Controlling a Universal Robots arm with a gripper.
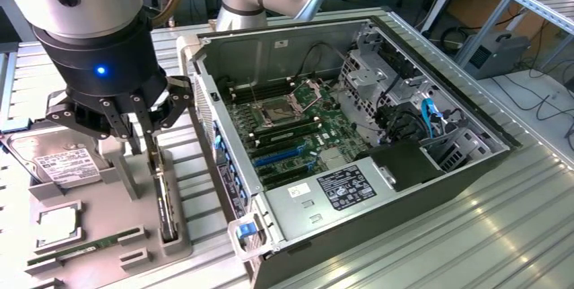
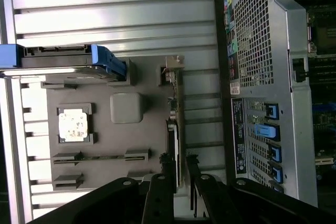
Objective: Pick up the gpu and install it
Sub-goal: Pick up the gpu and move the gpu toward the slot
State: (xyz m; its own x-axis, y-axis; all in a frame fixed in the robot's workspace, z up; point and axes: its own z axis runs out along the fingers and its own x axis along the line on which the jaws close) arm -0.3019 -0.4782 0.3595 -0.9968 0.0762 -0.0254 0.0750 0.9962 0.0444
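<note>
One gpu (image 1: 164, 201) stands on edge in the tray (image 1: 107, 201) on your surface (image 1: 502, 235); your gripper (image 1: 144, 144) straddles its end, and you cannot tell whether it grips.

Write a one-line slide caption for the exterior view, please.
Gripper poised at the gpu standing on edge in the grey holder, beside the open computer case.

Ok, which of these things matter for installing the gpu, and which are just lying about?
For the job: gpu, pincer, open computer case.
Lying about: hard drive, processor chip, RAM stick, all on the grey tray.
</note>
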